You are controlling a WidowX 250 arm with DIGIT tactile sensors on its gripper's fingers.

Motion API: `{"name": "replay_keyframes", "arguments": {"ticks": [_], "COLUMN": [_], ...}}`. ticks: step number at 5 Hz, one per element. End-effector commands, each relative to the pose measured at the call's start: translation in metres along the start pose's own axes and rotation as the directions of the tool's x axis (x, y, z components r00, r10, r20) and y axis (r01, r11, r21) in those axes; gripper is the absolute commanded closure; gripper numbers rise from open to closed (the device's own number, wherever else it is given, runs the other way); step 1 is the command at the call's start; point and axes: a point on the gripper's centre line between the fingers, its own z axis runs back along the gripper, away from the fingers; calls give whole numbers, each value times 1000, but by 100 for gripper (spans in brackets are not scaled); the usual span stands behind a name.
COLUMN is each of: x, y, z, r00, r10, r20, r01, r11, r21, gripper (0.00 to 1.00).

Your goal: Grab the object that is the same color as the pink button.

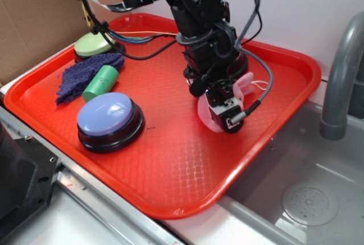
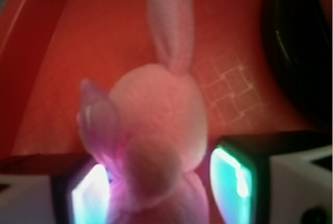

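Observation:
The object, a small pink plush bunny [image 2: 156, 125], lies on the red tray [image 1: 170, 165] with one long ear pointing away. My gripper [image 2: 160, 193] is down over it, shut on its body, a lit pad on each flank. In the exterior view the bunny's ears [image 1: 245, 82], part of its body and white string show beside the gripper [image 1: 234, 96]. The pink button [image 1: 203, 115] sits right beside the gripper, mostly hidden by it. In the wrist view its black base [image 2: 302, 52] shows at the upper right.
A lavender-blue domed button [image 1: 109, 120] stands at the tray's front left. Behind it lie a green cylinder [image 1: 100, 82], a purple cloth [image 1: 82, 74] and a green domed button [image 1: 94, 45]. A sink [image 1: 307, 199] and grey faucet [image 1: 341, 69] are to the right.

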Motion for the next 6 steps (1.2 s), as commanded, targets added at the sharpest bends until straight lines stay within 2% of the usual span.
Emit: {"name": "replay_keyframes", "arguments": {"ticks": [1,2,3,5,6], "x": [-1,-1,-5,-33,-56], "y": [-5,5,22,76,102], "z": [17,45,83,137,151], "r00": [997,998,998,994,976], "r10": [-60,-58,-62,82,199], "r20": [42,-18,-2,-74,-90], "r01": [62,59,62,-69,-181], "r11": [998,997,995,984,967], "r21": [-32,44,72,164,177], "gripper": [100,100,100,100,100]}}
